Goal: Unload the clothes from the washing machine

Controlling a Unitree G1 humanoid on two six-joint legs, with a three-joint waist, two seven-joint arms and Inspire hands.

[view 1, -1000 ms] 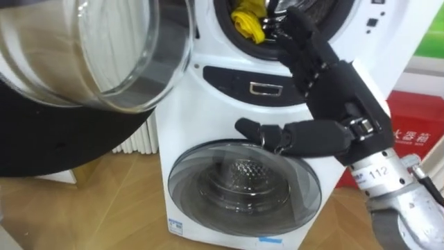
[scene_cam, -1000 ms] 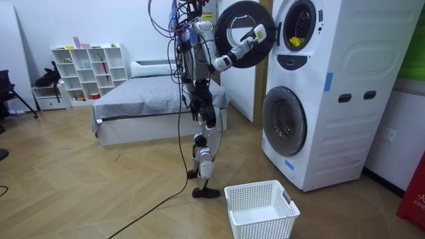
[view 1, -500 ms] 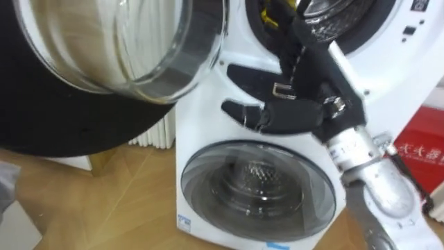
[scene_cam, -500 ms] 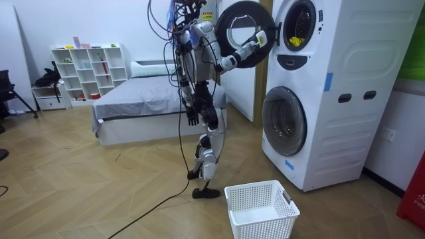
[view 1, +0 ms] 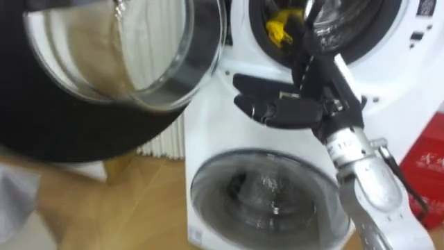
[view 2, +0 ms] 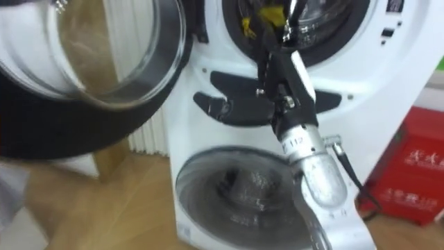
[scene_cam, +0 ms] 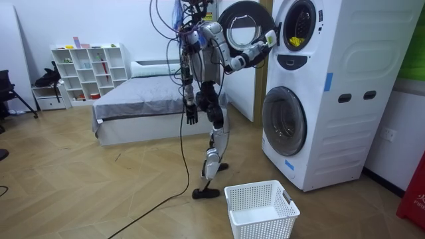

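Observation:
A yellow cloth [view 1: 277,29] lies in the upper washing machine's drum [view 1: 340,28], just inside the round opening. My right hand [view 1: 305,104] is raised in front of the dark control panel below that opening. It is open, its fingers stretched up to the drum's lower rim and its thumb sticking out to the left. The fingertips are close beside the cloth without holding it. In the room view I stand before the stacked machines with the right hand [scene_cam: 269,40] at the upper drum, the yellow cloth [scene_cam: 294,41] just beyond it. My left hand [scene_cam: 191,117] hangs relaxed at my side.
The upper machine's open door [view 1: 118,55] with its glass bowl fills the upper left. The lower machine's door [view 1: 270,201] is closed. A white laundry basket [scene_cam: 260,210] stands on the floor beside my feet. A red box [view 2: 409,180] stands to the machines' right.
I have stepped closer to the machines, so the eye view has shifted. My right hand has dropped slightly but stays raised in front of the control panel, its fingers at the upper drum's rim.

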